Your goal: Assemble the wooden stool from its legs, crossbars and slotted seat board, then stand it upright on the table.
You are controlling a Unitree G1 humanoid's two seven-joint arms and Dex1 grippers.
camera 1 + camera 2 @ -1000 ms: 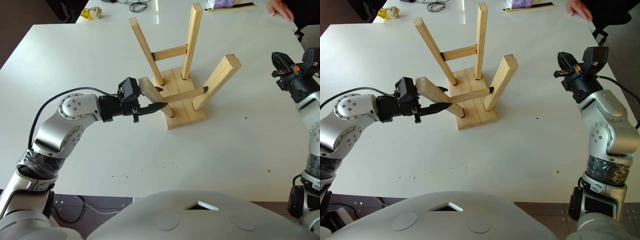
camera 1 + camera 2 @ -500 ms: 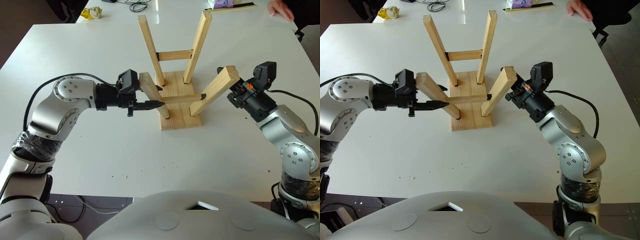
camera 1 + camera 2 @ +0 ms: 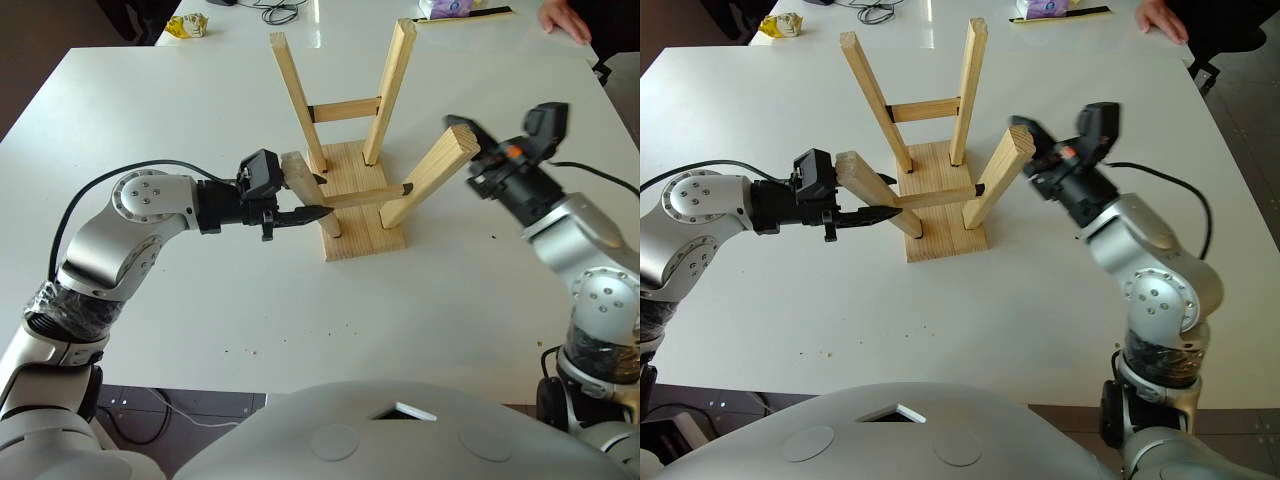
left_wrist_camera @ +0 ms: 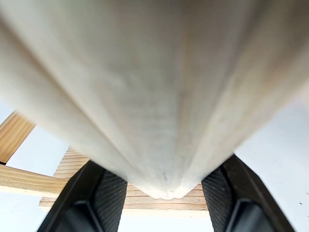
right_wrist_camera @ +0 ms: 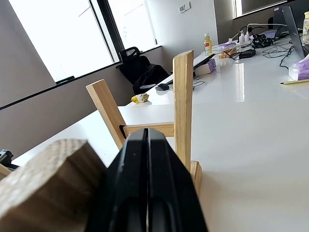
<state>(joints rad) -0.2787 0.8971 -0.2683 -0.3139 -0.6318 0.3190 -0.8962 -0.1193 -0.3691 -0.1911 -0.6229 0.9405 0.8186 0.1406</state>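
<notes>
**Stool inverted on table, left claw on a leg, right claw at another leg's top**

Pale wooden stool (image 3: 352,190) sits upside down mid-way across the white table (image 3: 200,300). Its slotted seat board (image 3: 375,240) lies flat on the surface with all four legs pointing up. The two far legs (image 3: 297,100) are joined by the upper crossbar (image 3: 343,108). The lower crossbar (image 3: 362,194) links the two near ones.

Left arm: elbow bent out to the left, forearm low and roughly level, running in towards the stool. The left gripper (image 3: 305,213) straddles the near-left leg (image 3: 298,178) about midway up or higher. In the wrist view the dark fingers (image 4: 108,193) sit one on each side of the wood and close against it, so it's clamped on that leg.

Right arm: forearm angled up and inward from the right edge. The right gripper (image 5: 147,145) has its fingers pressed together with nothing between them. It sits right at the top end of the tilted near-right leg (image 3: 430,175). Can't tell if it's actually touching the wood.
</notes>
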